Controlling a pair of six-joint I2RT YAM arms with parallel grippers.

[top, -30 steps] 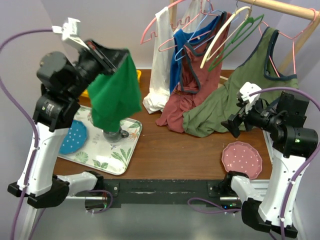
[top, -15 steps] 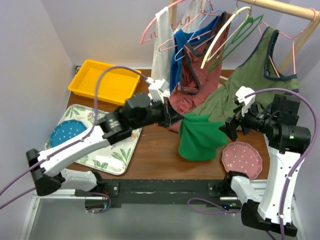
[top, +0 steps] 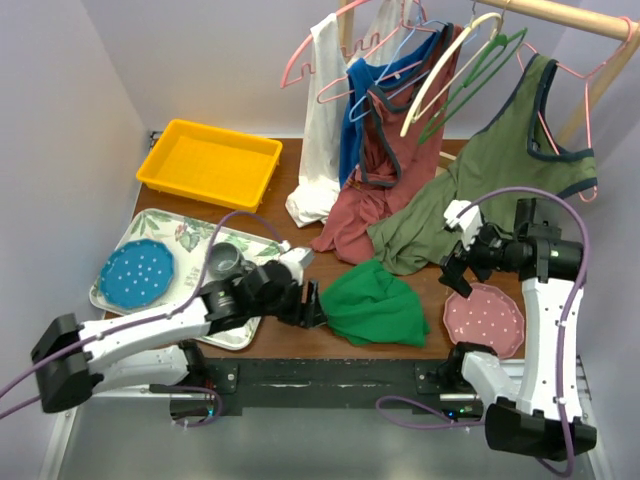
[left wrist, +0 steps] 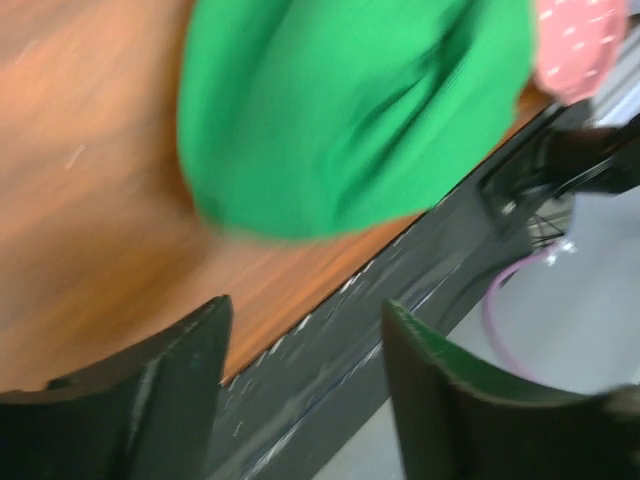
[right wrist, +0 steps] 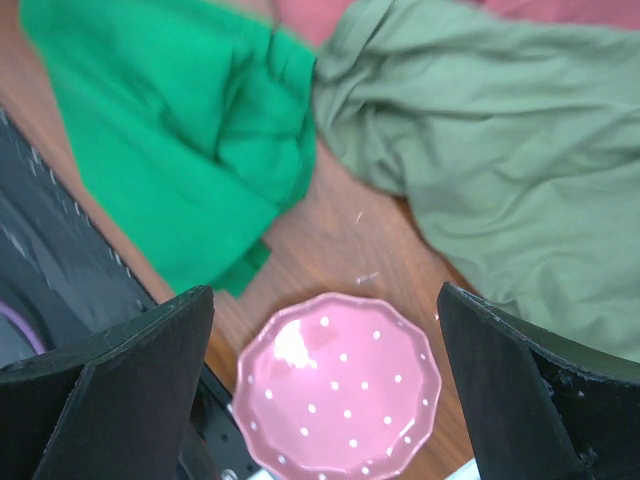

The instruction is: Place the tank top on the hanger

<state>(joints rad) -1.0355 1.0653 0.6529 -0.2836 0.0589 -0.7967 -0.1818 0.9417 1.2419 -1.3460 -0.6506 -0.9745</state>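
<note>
We saw the tank top (top: 375,303) lying in a crumpled heap on the table (top: 330,272), close to the near edge. No part of it was on the hanger (top: 482,78), which hung well apart from it on the wooden rail (top: 570,15), just beside a cream hanger (top: 445,75).

The left arm reached low across the table, and the left gripper (top: 312,306) sat just at the top's left edge. In the left wrist view its fingers (left wrist: 170,380) stood apart with nothing between them, and the green cloth lay beyond their tips. The view was blurred, so we could not tell whether the tips touched the fabric.

The right gripper (top: 455,265) hovered over the right side of the table, also spread wide and holding nothing. Through its wrist camera we looked down on a pink plate (right wrist: 338,392), with the tank top to the left of it and an olive top (right wrist: 500,160) draped onto the wood behind. The tank top lay just beside the olive top and near the plate.
</note>
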